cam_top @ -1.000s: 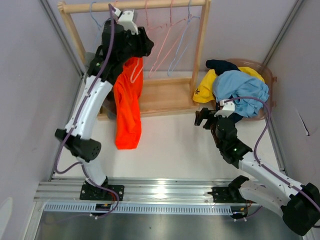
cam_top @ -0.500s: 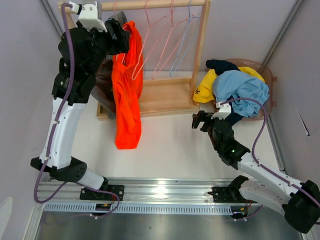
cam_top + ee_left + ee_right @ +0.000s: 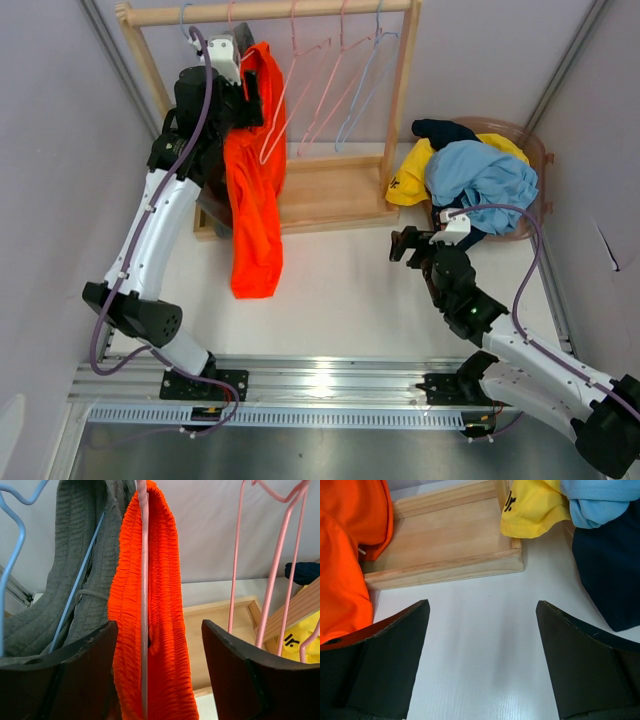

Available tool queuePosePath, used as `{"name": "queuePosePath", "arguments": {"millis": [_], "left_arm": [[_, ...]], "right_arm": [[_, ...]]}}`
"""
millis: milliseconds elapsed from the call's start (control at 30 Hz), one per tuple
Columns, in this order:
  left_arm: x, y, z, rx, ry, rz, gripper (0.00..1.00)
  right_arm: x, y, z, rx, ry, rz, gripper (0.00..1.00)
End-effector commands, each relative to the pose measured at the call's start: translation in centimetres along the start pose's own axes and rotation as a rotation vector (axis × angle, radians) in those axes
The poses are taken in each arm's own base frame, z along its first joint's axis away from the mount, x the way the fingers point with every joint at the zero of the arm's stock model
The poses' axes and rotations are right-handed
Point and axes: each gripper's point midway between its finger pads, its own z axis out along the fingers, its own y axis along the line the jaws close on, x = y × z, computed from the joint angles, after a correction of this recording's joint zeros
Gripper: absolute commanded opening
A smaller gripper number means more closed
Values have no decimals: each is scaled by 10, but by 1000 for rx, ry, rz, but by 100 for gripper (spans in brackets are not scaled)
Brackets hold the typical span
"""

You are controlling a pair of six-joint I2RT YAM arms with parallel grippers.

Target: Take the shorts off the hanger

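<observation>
Hovering low over the table [image 3: 340, 290], right gripper [image 3: 482, 655] spread, holding nothing; beyond, left gripper [image 3: 159, 630] spread astride orange shorts [image 3: 165, 605] draped on a pink hanger [image 3: 144, 580], grey shorts [image 3: 95, 570] beside; yellow shorts [image 3: 410, 175], light blue shorts [image 3: 480, 175], navy shorts [image 3: 443, 130] heaped in far-right basket [image 3: 537, 150].

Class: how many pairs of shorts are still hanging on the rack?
2. The orange shorts hang on a pink hanger; the grey shorts hang beside them on a blue hanger. The left arm may hide more.
</observation>
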Motion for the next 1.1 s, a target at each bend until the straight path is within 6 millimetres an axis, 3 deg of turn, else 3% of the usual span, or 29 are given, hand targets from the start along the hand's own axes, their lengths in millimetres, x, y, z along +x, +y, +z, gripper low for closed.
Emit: {"name": "queuePosePath", "arguments": {"millis": [0, 100, 167, 200, 267, 400, 533, 667, 800, 900, 933, 1067], "left_arm": [[-21, 3, -1, -4, -71, -23, 70], [-20, 3, 1, -6, -68, -19, 61], [-18, 4, 2, -8, -61, -16, 47], [-17, 3, 3, -8, -58, -15, 28], [-15, 4, 4, -12, -54, -19, 0], [-15, 1, 1, 8, -51, -11, 0], [-34, -3, -17, 47, -96, -22, 0], [-68, 1, -52, 57, -195, -33, 0], [-107, 8, -106, 70, -334, -39, 0], [-116, 6, -128, 98, -368, -40, 0], [-124, 7, -145, 108, -397, -46, 0], [-125, 10, -183, 137, -430, -66, 0]], "right_arm": [[-7, -6, -3, 32, -31, 14, 93], [-6, -8, -5, 34, -29, 8, 93], [-6, -8, -5, 35, -28, 4, 93], [-6, -8, -5, 35, -28, 3, 93], [-4, -9, -5, 36, -25, 0, 93], [-4, -9, -5, 34, -25, -2, 93], [-3, -8, -4, 29, -25, -1, 93], [-2, -6, -3, 23, -24, 1, 92], [-2, -2, -2, 7, -22, 14, 92], [-3, 0, -1, 1, -23, 18, 92], [-3, 0, -1, 0, -24, 18, 92], [-13, 2, -3, -10, -47, 19, 91]]}}
